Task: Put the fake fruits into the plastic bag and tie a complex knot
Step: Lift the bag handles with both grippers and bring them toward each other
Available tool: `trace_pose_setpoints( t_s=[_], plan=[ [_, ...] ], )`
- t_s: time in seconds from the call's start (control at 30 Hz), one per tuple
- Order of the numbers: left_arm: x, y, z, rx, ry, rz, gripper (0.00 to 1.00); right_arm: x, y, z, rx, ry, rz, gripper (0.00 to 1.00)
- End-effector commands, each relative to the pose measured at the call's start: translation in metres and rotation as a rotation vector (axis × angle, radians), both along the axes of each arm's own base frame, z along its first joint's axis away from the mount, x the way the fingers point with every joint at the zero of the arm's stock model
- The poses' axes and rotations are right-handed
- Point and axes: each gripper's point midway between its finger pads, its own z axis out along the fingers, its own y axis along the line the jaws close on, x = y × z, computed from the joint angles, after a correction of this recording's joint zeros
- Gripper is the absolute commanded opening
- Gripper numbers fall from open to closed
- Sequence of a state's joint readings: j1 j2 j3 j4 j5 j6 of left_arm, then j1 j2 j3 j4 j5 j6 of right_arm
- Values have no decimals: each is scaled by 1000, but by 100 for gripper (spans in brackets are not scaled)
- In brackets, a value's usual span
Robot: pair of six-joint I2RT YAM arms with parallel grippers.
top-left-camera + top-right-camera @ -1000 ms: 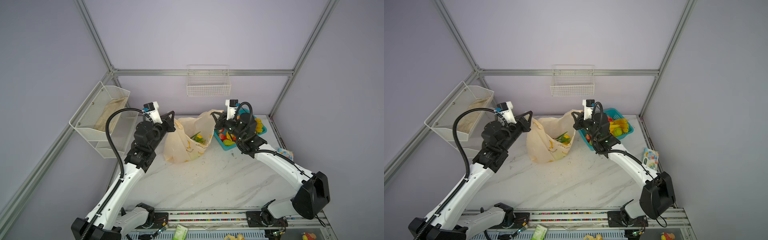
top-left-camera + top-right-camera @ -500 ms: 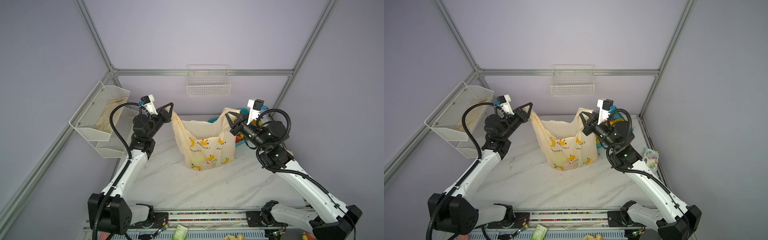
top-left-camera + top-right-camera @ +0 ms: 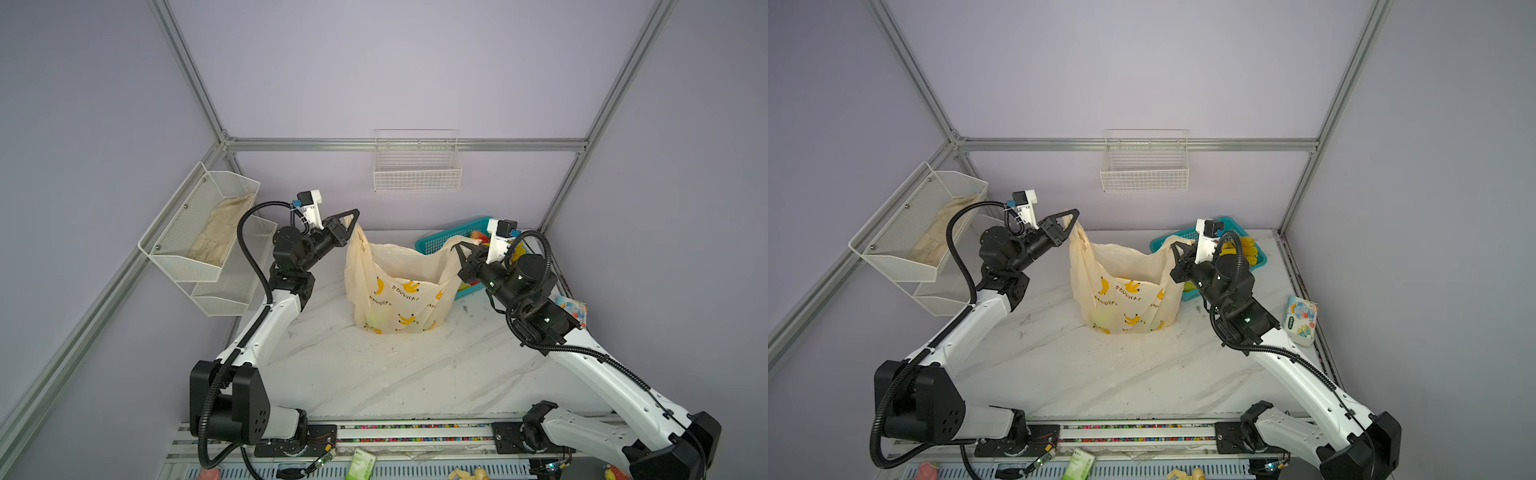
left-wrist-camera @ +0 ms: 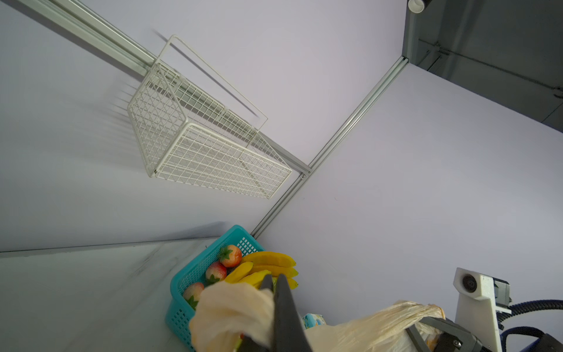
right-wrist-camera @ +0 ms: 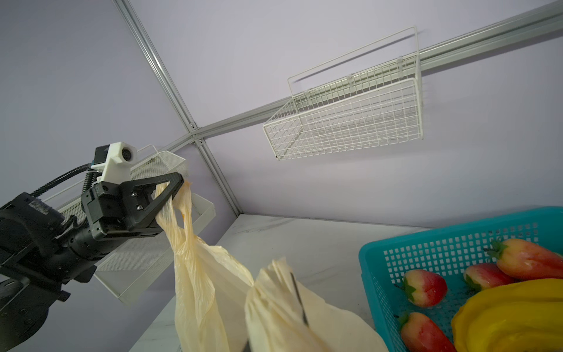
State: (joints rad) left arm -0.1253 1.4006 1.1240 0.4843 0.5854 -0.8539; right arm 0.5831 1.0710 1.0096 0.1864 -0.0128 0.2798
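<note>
The plastic bag [image 3: 399, 291] [image 3: 1125, 291], cream with yellow bananas, stands upright mid-table with its mouth stretched wide. My left gripper [image 3: 354, 216] [image 3: 1074, 215] is shut on the left handle loop [image 4: 231, 307], raised high. My right gripper [image 3: 458, 248] [image 3: 1174, 248] is shut on the right handle [image 5: 274, 304]. A greenish fruit [image 3: 376, 318] shows through the bag's bottom. Strawberries [image 5: 423, 286] [image 4: 230, 255] and bananas [image 4: 271, 265] [image 5: 502, 314] lie in the teal basket [image 5: 426, 243]. The handles are held apart, and no knot is in view.
The teal basket [image 3: 440, 241] sits at the back right, just behind my right gripper. A white wire basket [image 3: 417, 166] hangs on the back wall. A mesh shelf [image 3: 199, 232] holding a cloth is on the left wall. A tissue packet [image 3: 1301, 318] lies by the right edge.
The bag was already held up but tilted a second ago; it now stands upright, stretched between both grippers. My right gripper has moved right and my left has shifted at about the same height.
</note>
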Motion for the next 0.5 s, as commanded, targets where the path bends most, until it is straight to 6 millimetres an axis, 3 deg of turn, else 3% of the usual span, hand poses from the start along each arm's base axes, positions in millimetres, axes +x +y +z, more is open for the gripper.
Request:
trace_pose_setpoints(
  t_s=[0.0,0.1,0.3,0.4,0.47],
  plan=[
    [-8,4,24,84,-68,30,18,4,-8,3,-1,-14,-55,0],
    [-17,17,21,127,-62,129,35,6,-4,4,0,-23,-43,0],
    [-49,36,16,325,-51,381,60,16,9,-4,-18,-2,-10,0],
    [-61,36,19,417,-53,465,65,18,11,-6,-24,-1,-5,0],
    [-69,25,24,474,-79,472,67,19,12,-5,-23,-3,-3,0]
  ],
)
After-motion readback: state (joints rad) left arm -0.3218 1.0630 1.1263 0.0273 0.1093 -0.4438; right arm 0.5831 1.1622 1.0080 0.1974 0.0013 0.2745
